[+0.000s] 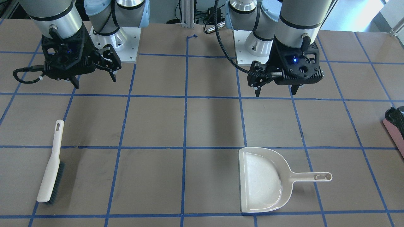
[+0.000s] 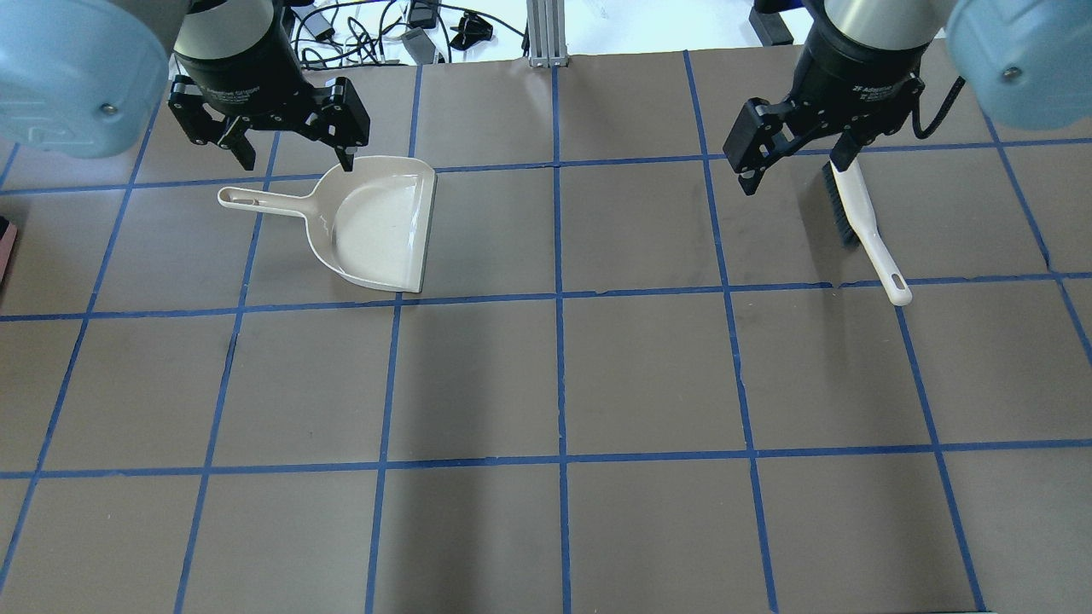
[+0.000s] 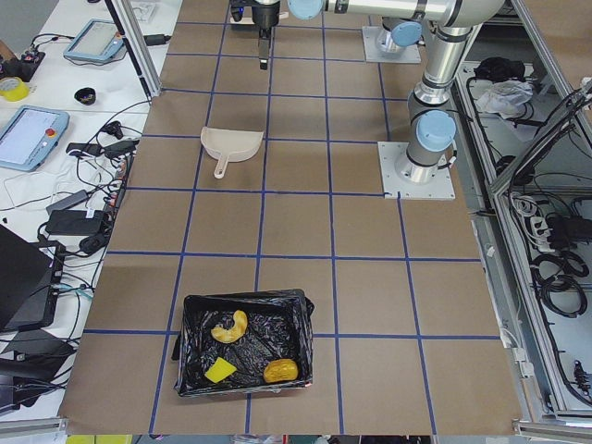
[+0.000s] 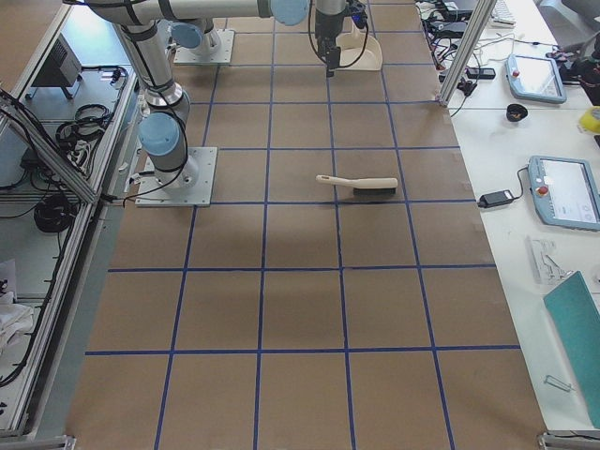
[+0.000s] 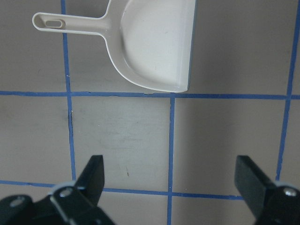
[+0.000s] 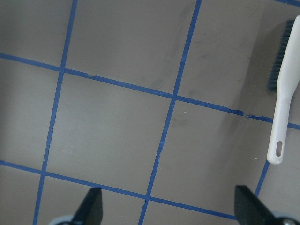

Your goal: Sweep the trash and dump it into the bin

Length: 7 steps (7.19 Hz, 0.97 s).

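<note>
All three bits of trash lie inside the bin (image 3: pixel 242 296), which stands at the end of the worktop (image 2: pixel 648 375) on the robot's left. A crescent slice (image 3: pixel 228 328), a yellow wedge (image 3: pixel 220 370) and a brown lump (image 3: pixel 280 371) rest on its black liner. No trash shows on the worktop in any view, so the job looks finished or nearly so.

The dustpan (image 2: pixel 380 226) lies flat and empty, and the brush (image 2: pixel 862 217) lies on its side well apart from it. The left claw (image 2: pixel 297 158) hangs raised, wide and empty. Its wrist view puts the dustpan ahead of the fingers, not between them. The right claw (image 2: pixel 798 170) is also raised, wide and empty, with the brush off to one side of it.

The likeliest trouble from here is a needless knock. If either arm travelled forward or sideways at low height, a spread finger could catch the dustpan's rim or the brush's handle and skid the tool across the worktop. The bin's liner looks loose and crinkled. A low swing by the left arm toward that end could snag the bag and spill the pieces out. Moving only at the present height would likely avoid both.
</note>
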{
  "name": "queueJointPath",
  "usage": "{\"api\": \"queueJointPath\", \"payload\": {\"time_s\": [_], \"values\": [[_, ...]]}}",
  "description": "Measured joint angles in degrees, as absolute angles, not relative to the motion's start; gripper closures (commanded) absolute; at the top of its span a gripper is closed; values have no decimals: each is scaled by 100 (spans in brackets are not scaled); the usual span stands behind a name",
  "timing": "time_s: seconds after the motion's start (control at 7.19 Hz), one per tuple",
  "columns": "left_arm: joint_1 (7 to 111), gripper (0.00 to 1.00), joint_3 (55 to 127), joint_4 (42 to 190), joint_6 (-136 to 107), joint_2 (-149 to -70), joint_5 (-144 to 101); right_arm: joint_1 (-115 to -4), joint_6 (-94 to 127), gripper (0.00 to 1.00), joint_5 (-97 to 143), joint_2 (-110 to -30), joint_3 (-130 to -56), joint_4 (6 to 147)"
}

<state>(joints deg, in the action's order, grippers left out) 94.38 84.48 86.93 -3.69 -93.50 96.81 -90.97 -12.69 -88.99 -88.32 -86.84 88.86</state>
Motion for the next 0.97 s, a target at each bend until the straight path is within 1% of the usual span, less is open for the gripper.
{"api": "queueJointPath", "payload": {"time_s": [0.28,0.56,0.97], "values": [[9444,0,8523,8696,-274,-9111,9473,-9097,-1212,0,-8958,-8839,-8684,8874],[9432,0,8601,8671,-305,-9070,8999,-9089,-1050,0,-8908,-8847,-8689,8853],[9383,0,8656,8688,-308,-9059,8976,-9084,-703,0,-8870,-8845,-8692,8842]]}}
